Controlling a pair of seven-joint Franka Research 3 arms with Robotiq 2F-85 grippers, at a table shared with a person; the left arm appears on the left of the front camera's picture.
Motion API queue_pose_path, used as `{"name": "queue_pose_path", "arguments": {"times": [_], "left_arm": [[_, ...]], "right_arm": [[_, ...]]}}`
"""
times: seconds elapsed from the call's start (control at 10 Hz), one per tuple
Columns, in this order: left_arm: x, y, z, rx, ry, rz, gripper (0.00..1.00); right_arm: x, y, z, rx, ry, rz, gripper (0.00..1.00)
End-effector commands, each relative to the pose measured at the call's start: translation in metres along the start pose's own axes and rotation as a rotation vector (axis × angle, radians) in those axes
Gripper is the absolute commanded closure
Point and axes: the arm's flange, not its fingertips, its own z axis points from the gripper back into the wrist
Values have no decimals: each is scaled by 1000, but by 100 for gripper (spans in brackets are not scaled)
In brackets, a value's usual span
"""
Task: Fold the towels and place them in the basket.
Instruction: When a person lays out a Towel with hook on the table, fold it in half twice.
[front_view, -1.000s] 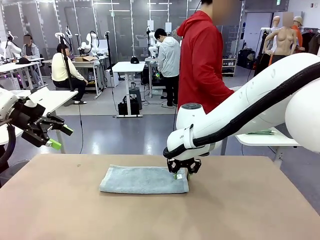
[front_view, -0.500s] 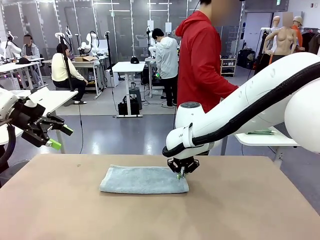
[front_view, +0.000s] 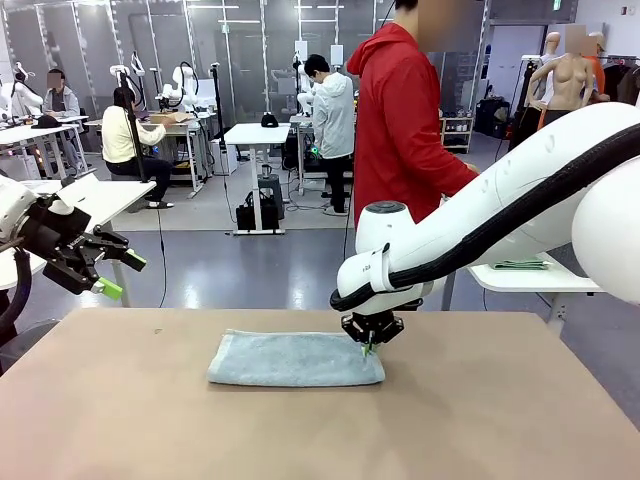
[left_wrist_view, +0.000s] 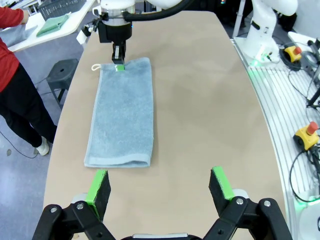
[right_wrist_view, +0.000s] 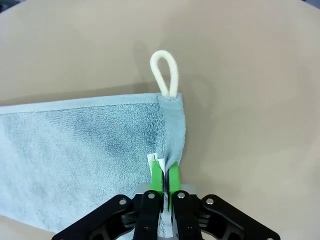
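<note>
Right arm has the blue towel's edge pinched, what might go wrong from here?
The right end effector holds only a thin pinch of the light blue towel near one corner; it may slip out. The left end effector hangs open, clear of the cloth, so the free end could drag.

A light blue towel (front_view: 295, 360) is lying folded in a long flat band across the middle of the brown worktop (front_view: 480, 420). The right arm is reaching in from the right side and pointing its right gripper (front_view: 369, 346) straight down at the towel's far right corner, with its fingers pinching together on the cloth there. The left gripper (front_view: 122, 277) is hanging off the worktop's left edge, well apart from the towel, its green-padded fingers spreading wide. A person in a red hooded top (front_view: 400, 130) is standing at the far side, behind the right arm. Something flat and green (front_view: 520, 265) is lying on a white side table (front_view: 560, 282) at the right.
</note>
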Motion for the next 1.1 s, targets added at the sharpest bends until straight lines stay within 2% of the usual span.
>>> {"name": "queue_pose_path", "arguments": {"times": [0.0, 0.1, 0.3, 0.5, 0.7, 1.0], "left_arm": [[2, 1, 1, 9, 4, 4, 0], [2, 1, 1, 9, 4, 4, 0], [2, 1, 1, 9, 4, 4, 0], [2, 1, 1, 9, 4, 4, 0], [2, 1, 1, 9, 4, 4, 0], [2, 1, 1, 9, 4, 4, 0]], "right_arm": [[-8, -28, 24, -49, -34, 1, 100], [-9, -29, 34, -57, -54, 14, 100], [-9, -7, 56, -57, -73, 53, 100], [-5, 44, 72, -34, -72, 115, 100], [9, 94, 69, -24, -71, 142, 100], [24, 154, 61, 82, -56, 127, 100]]}}
